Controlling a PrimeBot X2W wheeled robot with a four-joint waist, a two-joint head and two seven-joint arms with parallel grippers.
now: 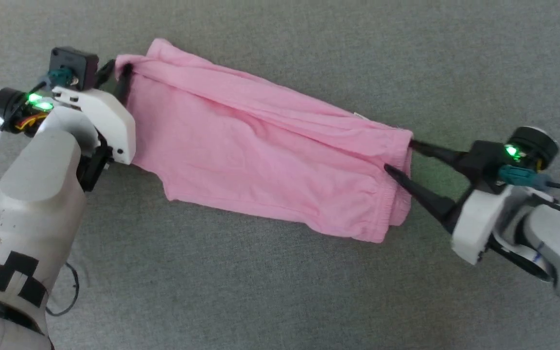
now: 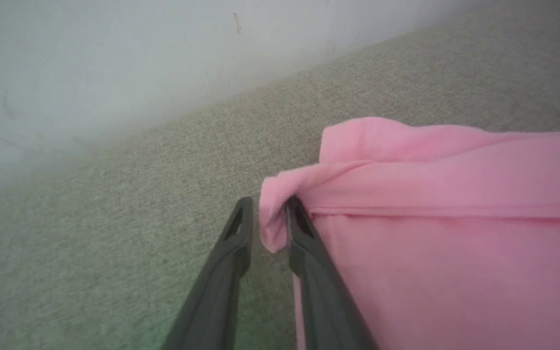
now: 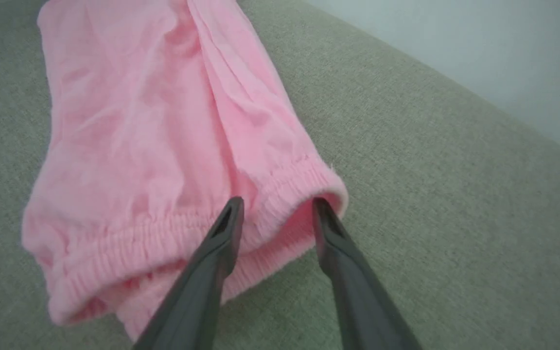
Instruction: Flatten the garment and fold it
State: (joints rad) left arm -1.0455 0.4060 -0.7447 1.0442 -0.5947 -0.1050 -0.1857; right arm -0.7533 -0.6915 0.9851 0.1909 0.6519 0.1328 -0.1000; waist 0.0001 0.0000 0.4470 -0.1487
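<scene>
Here's the garment (image 1: 260,155), a pink pair of shorts stretched out on the grey woven surface (image 1: 280,291), running on a slant in the head view from upper left down to lower right; hemmed leg end towards the robot's left, gathered elastic waistband (image 3: 173,238) towards its right; a long ridge of folds runs along the far edge, and the nearer part lies fairly flat with soft creases

Over to the left gripper (image 2: 270,209), right at the far corner of the leg end; its two dark fingers (image 2: 221,272) stand only a little apart, and a small rolled tuck of pink cloth sits between the tips; the tuck leans on one finger and a thin sliver of gap shows beside the other, so nothing looks pinched; the cloth hangs loose there

Now the right gripper (image 3: 277,206) at the waistband end; its jaws are spread wide; one finger lies on top of the ruffled elastic, the other tip sits just at the mouth of the waist opening, under the upper layer's rim; the band passes between them without being squeezed; the waist end sags onto the surface, its opening slightly agape

A pale wall (image 2: 90,73) rises beyond the far edge of the surface in both wrist views
</scene>
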